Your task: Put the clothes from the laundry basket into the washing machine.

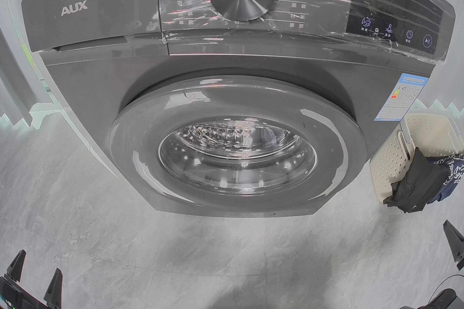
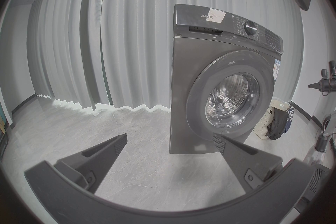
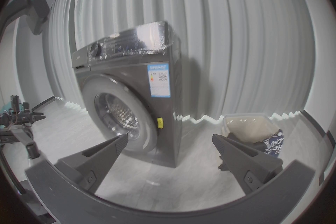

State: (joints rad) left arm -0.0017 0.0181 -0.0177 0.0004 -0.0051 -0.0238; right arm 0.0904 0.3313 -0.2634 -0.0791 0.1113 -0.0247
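1. Dark clothes [image 1: 418,182] are hanging over the rim of the laundry basket [image 1: 391,160], just beside the washing machine [image 1: 232,59].
2. The right wrist view is showing the machine's side panel, facing the basket.
3. The left end effector [image 2: 169,137] and the right end effector [image 3: 170,137] are hovering spread and empty.

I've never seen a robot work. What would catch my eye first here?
The big grey washing machine fills the middle, its round glass door shut. Beside it, on the robot's right, stands a pale laundry basket with dark clothes hanging over its rim. The left tool and right tool hang open and empty, short of the machine.
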